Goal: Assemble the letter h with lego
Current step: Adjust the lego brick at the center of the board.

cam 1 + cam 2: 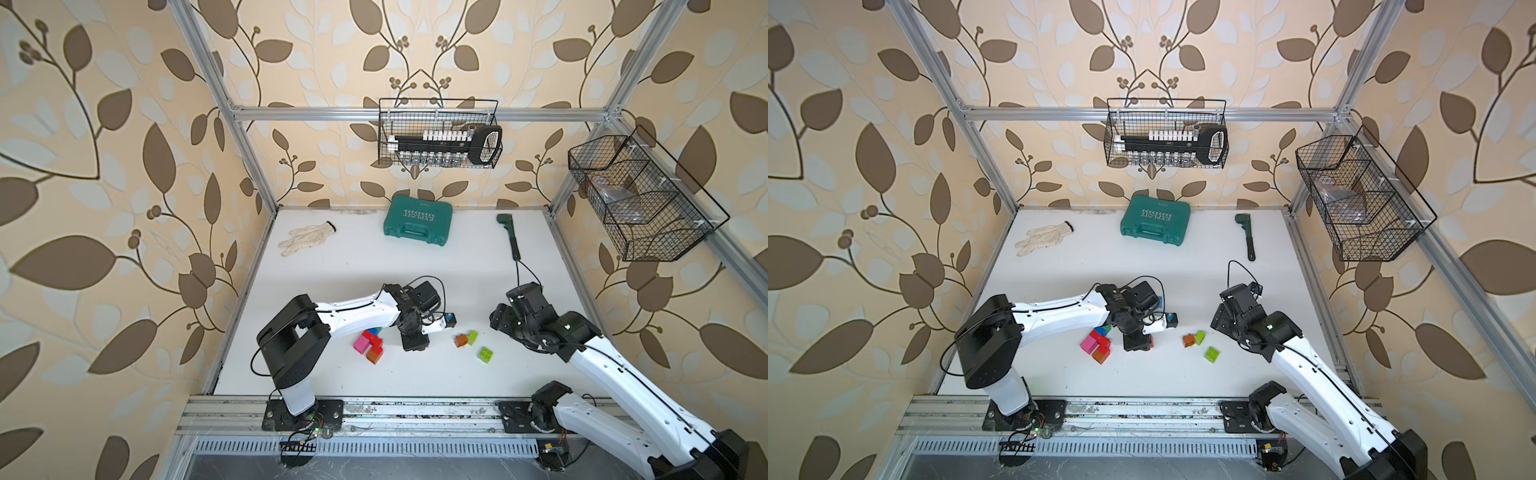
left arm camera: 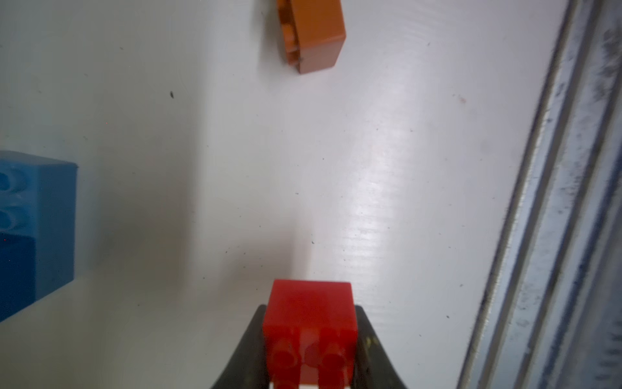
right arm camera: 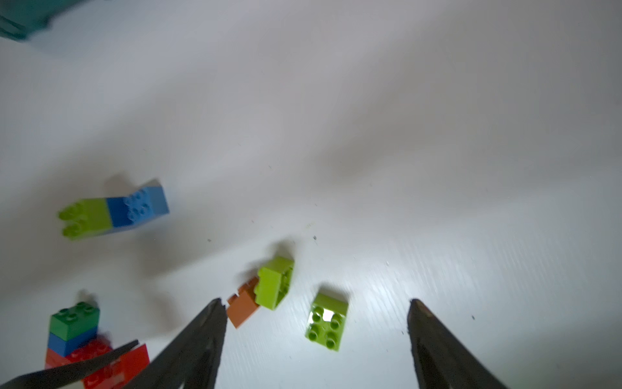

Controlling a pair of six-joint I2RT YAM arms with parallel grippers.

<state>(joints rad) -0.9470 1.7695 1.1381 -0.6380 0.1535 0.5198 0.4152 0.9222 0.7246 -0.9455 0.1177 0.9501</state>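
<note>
Toward the front a lime brick (image 1: pixel 485 355) lies alone studs-up, just beyond it an orange brick (image 1: pixel 460 340) touches a second lime brick (image 1: pixel 472 336) near the right gripper (image 3: pixel 317 302), jaws wide and empty, the left gripper (image 2: pixel 309 308) is clamped on a red brick (image 2: pixel 309 323) beside the pink-red-orange cluster (image 1: pixel 368 343), and the teal case (image 1: pixel 417 226) sits far back.

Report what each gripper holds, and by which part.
Left gripper is shut on a small red studded plastic brick, pinched by opposite side walls. Right gripper is open, holding nothing.
</note>
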